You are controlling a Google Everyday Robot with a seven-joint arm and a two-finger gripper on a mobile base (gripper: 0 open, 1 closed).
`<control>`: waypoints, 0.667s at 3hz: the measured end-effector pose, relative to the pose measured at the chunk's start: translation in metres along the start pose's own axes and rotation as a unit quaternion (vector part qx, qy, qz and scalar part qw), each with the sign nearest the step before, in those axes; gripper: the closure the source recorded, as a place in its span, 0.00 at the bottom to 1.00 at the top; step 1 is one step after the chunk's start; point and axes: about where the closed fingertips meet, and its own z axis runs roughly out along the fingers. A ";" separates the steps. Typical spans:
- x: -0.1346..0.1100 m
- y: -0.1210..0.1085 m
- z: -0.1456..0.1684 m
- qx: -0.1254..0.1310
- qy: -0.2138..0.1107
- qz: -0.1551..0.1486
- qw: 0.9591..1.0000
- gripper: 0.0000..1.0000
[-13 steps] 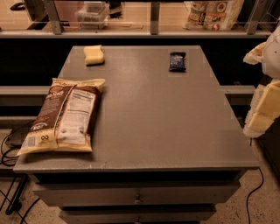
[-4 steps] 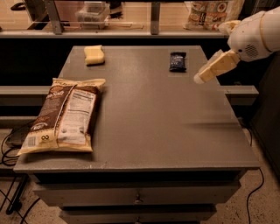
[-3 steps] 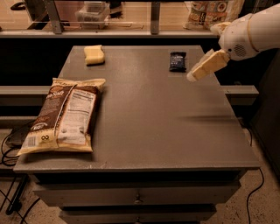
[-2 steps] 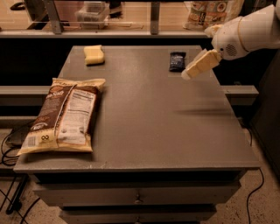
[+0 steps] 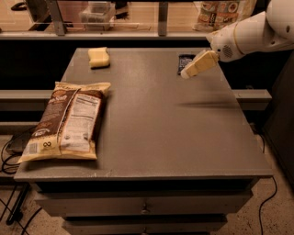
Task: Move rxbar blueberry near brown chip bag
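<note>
The rxbar blueberry (image 5: 183, 60), a small dark navy bar, lies flat near the far right edge of the grey table (image 5: 156, 124); the gripper partly covers it. The brown chip bag (image 5: 69, 120) lies flat at the table's front left, label side up. My gripper (image 5: 187, 73), cream-coloured at the end of a white arm (image 5: 248, 34), hangs above the table at the far right, its tip just over the near end of the bar.
A pale yellow sponge (image 5: 99, 57) sits at the far left of the table. A shelf behind holds a clear container (image 5: 96, 11) and a printed bag (image 5: 220, 13). Cables (image 5: 9, 156) hang at the left. Drawers (image 5: 144, 204) are below the tabletop.
The arm has swung in from the right side of the table and moved left and away, bringing the gripper from beside the table to over the bar. The objects have not moved.
</note>
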 end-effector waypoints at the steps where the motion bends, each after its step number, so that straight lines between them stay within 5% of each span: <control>1: 0.011 -0.023 0.025 0.014 -0.005 0.047 0.999 0.00; 2: 0.021 -0.039 0.038 0.028 -0.010 0.079 0.996 0.00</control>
